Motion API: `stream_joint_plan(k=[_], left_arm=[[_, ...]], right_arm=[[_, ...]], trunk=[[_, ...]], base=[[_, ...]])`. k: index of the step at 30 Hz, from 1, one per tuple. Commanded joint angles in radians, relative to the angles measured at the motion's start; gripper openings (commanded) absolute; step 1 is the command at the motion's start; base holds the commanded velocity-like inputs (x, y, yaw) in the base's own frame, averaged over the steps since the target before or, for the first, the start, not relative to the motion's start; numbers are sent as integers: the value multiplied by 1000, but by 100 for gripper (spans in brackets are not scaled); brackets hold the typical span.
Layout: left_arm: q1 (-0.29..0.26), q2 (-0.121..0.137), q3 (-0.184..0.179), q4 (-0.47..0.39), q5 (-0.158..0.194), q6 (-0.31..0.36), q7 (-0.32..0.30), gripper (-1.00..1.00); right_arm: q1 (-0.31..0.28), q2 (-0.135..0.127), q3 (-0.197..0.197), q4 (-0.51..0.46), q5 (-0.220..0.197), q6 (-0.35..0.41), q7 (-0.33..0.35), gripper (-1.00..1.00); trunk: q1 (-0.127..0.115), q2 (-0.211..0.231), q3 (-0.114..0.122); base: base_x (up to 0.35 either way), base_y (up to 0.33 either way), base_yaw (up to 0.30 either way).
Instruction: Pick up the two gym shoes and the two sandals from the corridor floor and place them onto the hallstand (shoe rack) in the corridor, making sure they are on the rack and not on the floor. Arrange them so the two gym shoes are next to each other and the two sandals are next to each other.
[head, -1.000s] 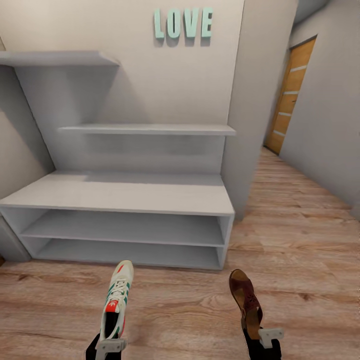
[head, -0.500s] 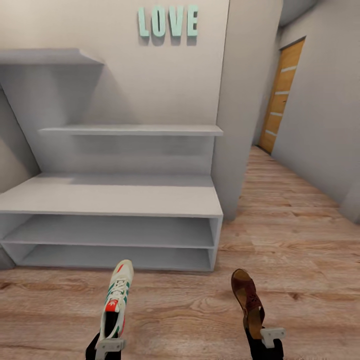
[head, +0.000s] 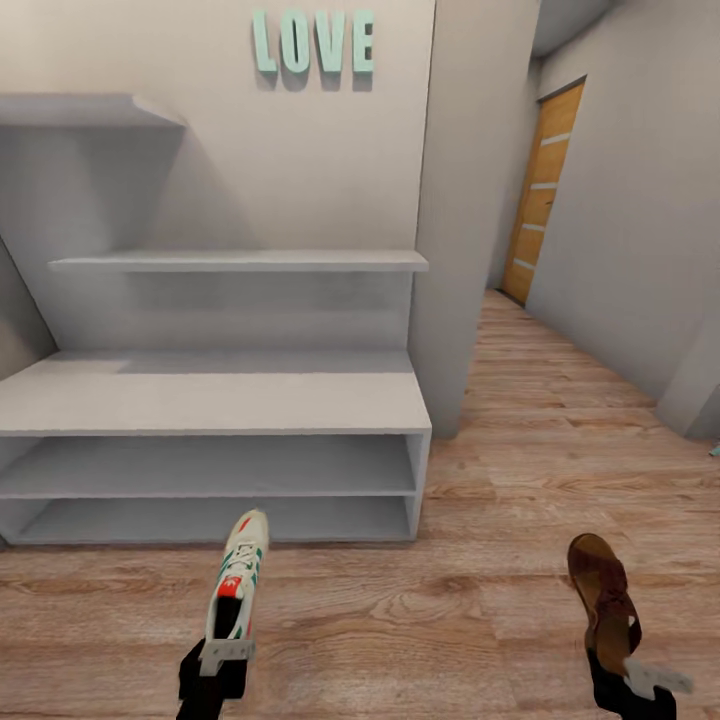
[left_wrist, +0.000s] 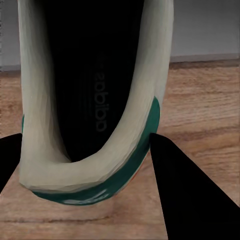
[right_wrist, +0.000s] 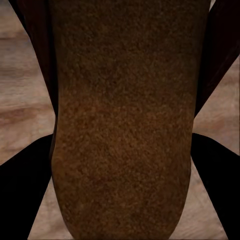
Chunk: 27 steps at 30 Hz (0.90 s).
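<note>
Gym shoe (head: 237, 578) held at its heel by the left pincer (head: 222, 662), toe pointing away from the robot toward the hallstand (head: 210, 400); long axis runs near straight ahead, leaning slightly right. Left wrist view: heel collar of the shoe (left_wrist: 95, 100) sits between the two dark fingers (left_wrist: 192, 195), so pincer is clenched on it.

Sandal (head: 603, 600) held at its heel end by the right pincer (head: 640, 682), toe forward, long axis leaning slightly left. Right wrist view: its brown footbed (right_wrist: 122, 120) sits between the fingers, gripped.

Change over the last second: hallstand and the LOVE lettering (head: 313, 43) have slid left in the head view, so the camera has turned right; the sandal has swung out to the right, now well apart from the shoe. Both items hang over the corridor floor (head: 420, 620), short of the rack's open tiers. Judgement: carrying phase, neither item placed yet.
</note>
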Motion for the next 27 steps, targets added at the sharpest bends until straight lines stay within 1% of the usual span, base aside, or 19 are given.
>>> stream_joint_plan(k=[1, 2, 4, 5, 6, 7, 8, 9, 10, 11, 13, 15, 17, 18, 22, 27], left_arm=[[-7, 0, 2, -11, -10, 20, 5, -100], [-17, 0, 3, -35, -10, 63, 5, -100], [-27, 1, 3, -58, -10, 106, 5, -100], [-37, 2, 4, -80, -9, 148, 4, -100], [-42, 3, 4, -91, -9, 168, 4, -100], [-53, 4, 5, -112, -9, 208, 4, -100], [-59, 4, 5, -121, -9, 226, 4, -100], [-75, 6, 6, -148, -9, 275, 4, -100], [-80, 6, 6, -155, -10, 288, 4, -100], [-94, 10, 7, -173, -9, 321, 3, -100], [-107, 16, 8, -183, -8, 342, 3, -100], [-128, 22, 9, -188, -7, 365, -1, -100], [-139, 24, 9, -189, -7, 378, -4, -100], [-151, 25, 9, -190, -6, 394, -8, -100], [-176, 26, 10, -191, -7, 436, -14, -100], [-204, 25, 10, -189, -9, 471, -15, -100]], right_arm=[[-1, -9, -14, 1, -2, -3, 9, -100], [-1, -25, -30, 1, -12, -2, 9, -100], [-1, -37, -43, 0, -19, -1, 9, -100], [0, -49, -53, 0, -23, -1, 9, -100], [0, -55, -57, 0, -24, 0, 9, -100], [-1, -67, -62, -1, -27, 5, 9, -100], [-1, -71, -64, -1, -27, 8, 9, -100], [-1, -84, -68, -2, -29, 25, 9, -100], [-1, -88, -69, -2, -29, 31, 9, -100], [-1, -101, -71, -2, -32, 50, 9, -100], [0, -113, -73, -2, -38, 63, 9, -100], [-1, -133, -82, -2, -59, 71, 9, -100], [-1, -144, -89, -1, -72, 75, 9, -100], [-1, -154, -95, -1, -87, 80, 9, -100], [-1, -174, -104, -1, -111, 109, 10, -100], [0, -181, -107, -1, -121, 133, 11, -100]], trunk=[[0, 0, -1], [0, 0, -1], [0, 0, -1], [0, 0, -1], [0, 0, -1], [0, 0, -1], [0, 0, -1], [0, 0, -1], [0, 0, -1], [0, 0, -1], [0, 0, -1], [0, 0, -1], [0, 0, -1], [0, 0, -1], [0, 0, -1], [0, 0, -1]], base=[[0, 0, -2], [0, 0, -2], [0, 0, -1], [0, 0, 0], [0, 0, 0], [0, 0, 0], [0, 0, 0], [0, 0, 0], [0, 0, 0], [0, 0, 0], [0, 0, 0], [0, 0, 0], [0, 0, 0], [0, 0, 0], [0, 0, 0], [0, 0, 0]])
